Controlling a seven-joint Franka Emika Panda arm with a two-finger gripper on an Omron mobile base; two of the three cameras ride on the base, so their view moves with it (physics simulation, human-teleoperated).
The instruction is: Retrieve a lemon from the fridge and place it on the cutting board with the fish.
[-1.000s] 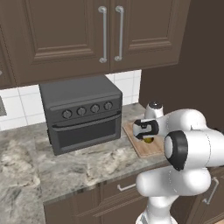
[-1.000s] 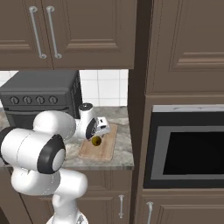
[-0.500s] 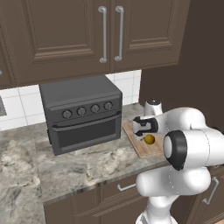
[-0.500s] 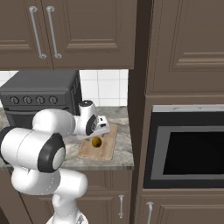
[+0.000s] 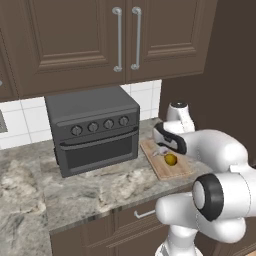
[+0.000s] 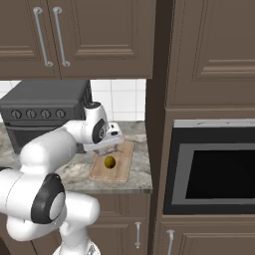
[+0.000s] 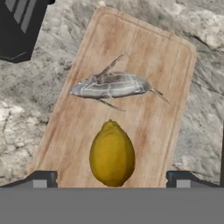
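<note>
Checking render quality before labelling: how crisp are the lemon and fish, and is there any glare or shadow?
Hand view: lemon and fish sharp on the cutting board, no glare. Left base view: lemon small, fish blurry. Right base view: flat, even light, faint shadow beside the lemon.

The lemon point(image 7: 112, 154), yellow and smooth with a small nub at one end, is lying on the cutting board point(image 7: 148, 52), just beside the silvery grey fish point(image 7: 111, 85) without touching it. The brown wooden board is lying flat on the counter point(image 5: 95, 192).
</note>
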